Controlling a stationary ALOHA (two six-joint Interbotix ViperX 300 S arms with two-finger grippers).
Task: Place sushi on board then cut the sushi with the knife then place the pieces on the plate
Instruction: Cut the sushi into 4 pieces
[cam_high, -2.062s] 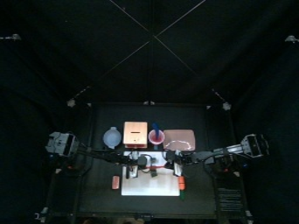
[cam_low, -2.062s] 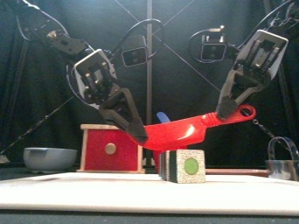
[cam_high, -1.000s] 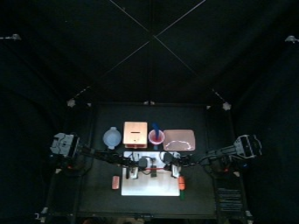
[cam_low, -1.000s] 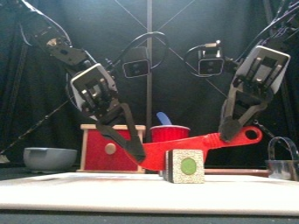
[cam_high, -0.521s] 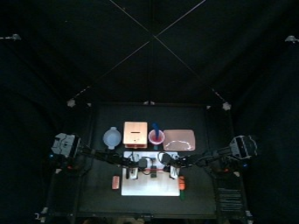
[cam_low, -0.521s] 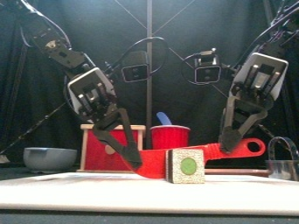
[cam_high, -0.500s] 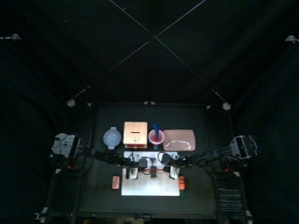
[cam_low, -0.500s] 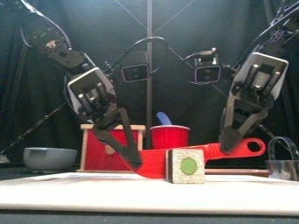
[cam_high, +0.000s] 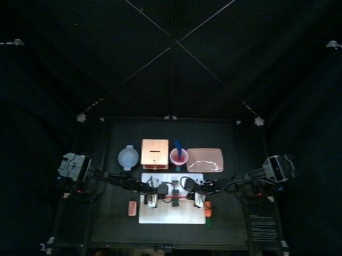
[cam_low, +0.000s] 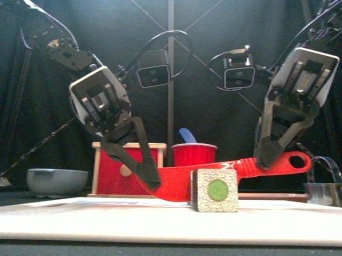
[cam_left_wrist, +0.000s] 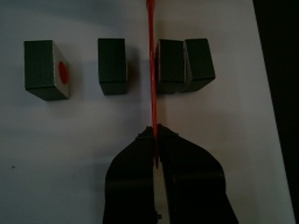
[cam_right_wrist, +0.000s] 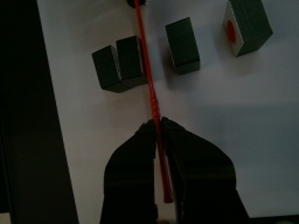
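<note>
Top view: my arms meet over white cutting board (cam_high: 174, 215) at desk front; sushi too small to make out. Front view: red knife (cam_low: 181, 183) spans from left jaws to right jaws, behind nearest sushi block (cam_low: 214, 189); other blocks hidden. Left wrist view: left jaws pinched shut on blade, edge-on between second and third of four blocks. Right wrist view: right jaws clamped on handle; far block cut off.
</note>
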